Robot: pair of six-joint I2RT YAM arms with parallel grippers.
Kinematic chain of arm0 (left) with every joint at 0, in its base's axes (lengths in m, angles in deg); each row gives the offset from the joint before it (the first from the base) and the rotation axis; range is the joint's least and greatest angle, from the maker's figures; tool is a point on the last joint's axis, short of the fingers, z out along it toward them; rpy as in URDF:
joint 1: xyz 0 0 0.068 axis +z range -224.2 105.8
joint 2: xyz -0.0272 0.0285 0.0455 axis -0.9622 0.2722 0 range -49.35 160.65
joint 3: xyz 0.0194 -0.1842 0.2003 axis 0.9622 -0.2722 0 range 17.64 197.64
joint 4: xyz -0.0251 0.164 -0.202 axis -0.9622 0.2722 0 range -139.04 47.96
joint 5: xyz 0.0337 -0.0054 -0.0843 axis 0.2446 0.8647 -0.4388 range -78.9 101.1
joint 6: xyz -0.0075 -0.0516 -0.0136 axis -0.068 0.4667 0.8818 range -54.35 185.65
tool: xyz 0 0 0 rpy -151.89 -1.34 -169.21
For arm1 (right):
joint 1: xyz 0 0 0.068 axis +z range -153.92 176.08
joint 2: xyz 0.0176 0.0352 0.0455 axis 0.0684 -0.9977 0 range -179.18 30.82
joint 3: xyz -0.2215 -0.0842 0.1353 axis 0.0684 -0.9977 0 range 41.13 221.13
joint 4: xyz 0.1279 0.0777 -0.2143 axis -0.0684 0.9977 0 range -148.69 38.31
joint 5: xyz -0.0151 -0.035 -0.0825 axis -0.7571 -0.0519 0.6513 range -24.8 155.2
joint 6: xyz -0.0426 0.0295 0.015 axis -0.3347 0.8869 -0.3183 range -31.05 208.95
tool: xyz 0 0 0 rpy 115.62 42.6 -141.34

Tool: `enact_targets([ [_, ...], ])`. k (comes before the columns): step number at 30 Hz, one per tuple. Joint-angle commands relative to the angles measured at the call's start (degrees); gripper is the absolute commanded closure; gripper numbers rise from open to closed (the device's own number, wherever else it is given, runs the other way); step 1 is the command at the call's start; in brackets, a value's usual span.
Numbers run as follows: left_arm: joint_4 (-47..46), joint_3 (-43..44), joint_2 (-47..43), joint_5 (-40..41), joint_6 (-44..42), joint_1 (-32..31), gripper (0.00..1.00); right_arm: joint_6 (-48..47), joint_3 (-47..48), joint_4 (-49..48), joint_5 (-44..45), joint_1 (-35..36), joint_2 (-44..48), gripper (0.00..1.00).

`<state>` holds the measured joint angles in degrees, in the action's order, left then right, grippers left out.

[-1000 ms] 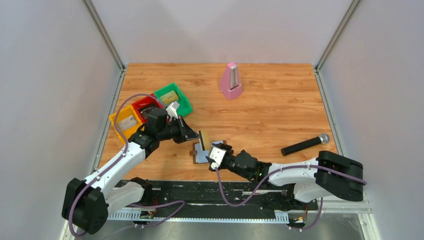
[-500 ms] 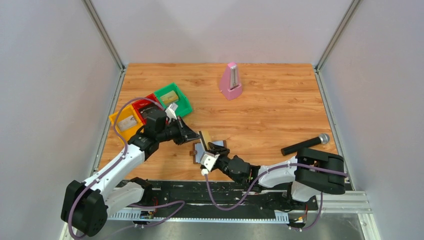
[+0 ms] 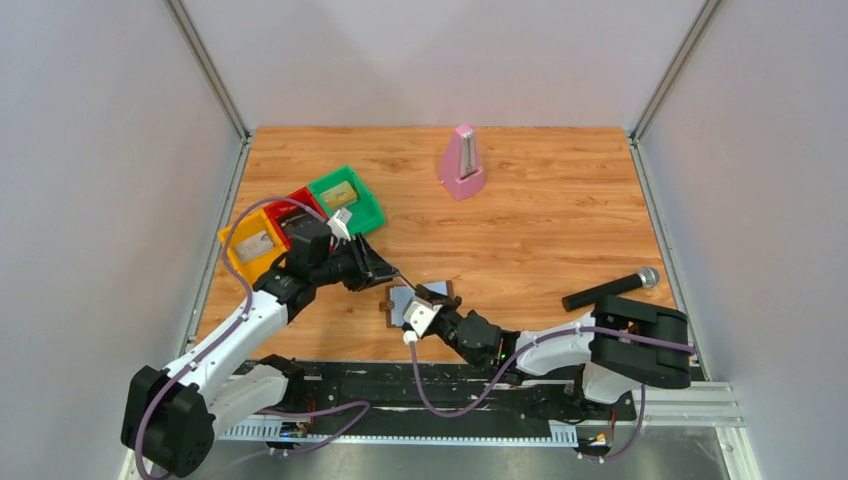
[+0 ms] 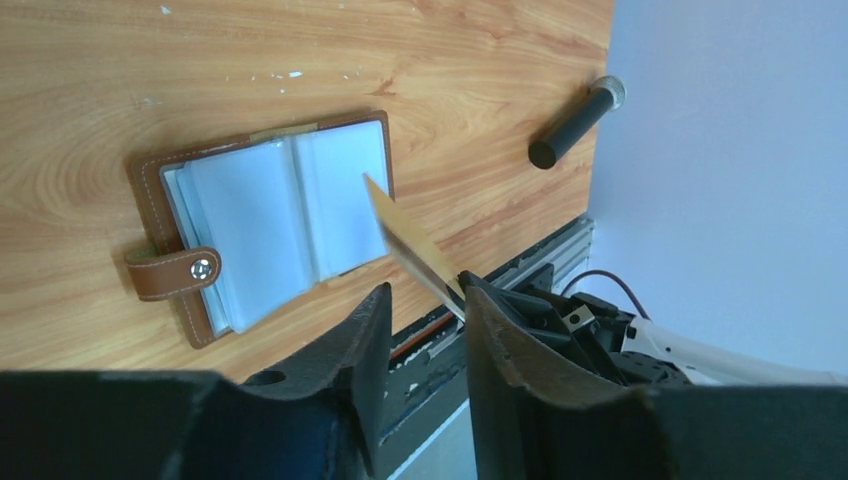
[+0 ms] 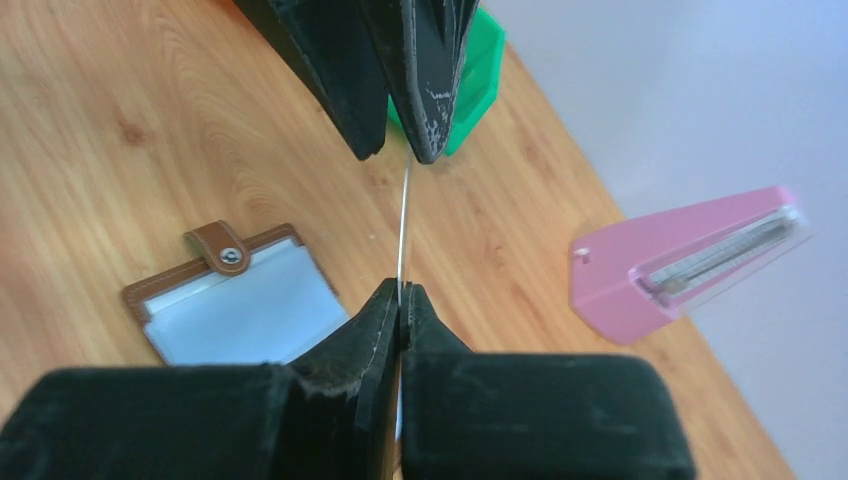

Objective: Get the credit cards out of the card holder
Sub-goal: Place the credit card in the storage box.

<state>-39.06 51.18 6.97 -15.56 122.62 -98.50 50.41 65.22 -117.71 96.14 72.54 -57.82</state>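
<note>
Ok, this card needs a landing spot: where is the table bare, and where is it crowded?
Bare wood lies between the metronome, the microphone and the card holder, and behind the trays. It is crowded at the card holder, where the left gripper and the right gripper meet at the credit card, and at the trays on the left.

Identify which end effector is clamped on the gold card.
The right end effector: its jaws pinch the gold card, while the left end effector stands open at the card's other end.
</note>
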Motion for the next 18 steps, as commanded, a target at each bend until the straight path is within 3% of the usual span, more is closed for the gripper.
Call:
enact_targets([
  [1, 7.0, 5.9, -2.1, 4.4, -8.3, -0.1, 0.56, 14.4, 4.7, 15.6, -2.6, -1.7, 6.7, 1.00],
  [6, 9.4, 7.6, -4.3, 5.5, -13.6, -0.1, 0.54, 27.4, 6.2, 28.3, -9.9, -6.9, 14.0, 1.00],
  [10, 9.2, 7.5, -5.3, 4.0, -17.2, -0.1, 0.54, 39.7, 8.8, 41.0, -22.0, -14.2, 19.4, 1.00],
  [18, 2.9, 5.9, -3.7, -5.0, -18.8, -0.1, 0.51, 47.5, 8.4, 45.9, -38.7, -23.9, 26.4, 1.00],
])
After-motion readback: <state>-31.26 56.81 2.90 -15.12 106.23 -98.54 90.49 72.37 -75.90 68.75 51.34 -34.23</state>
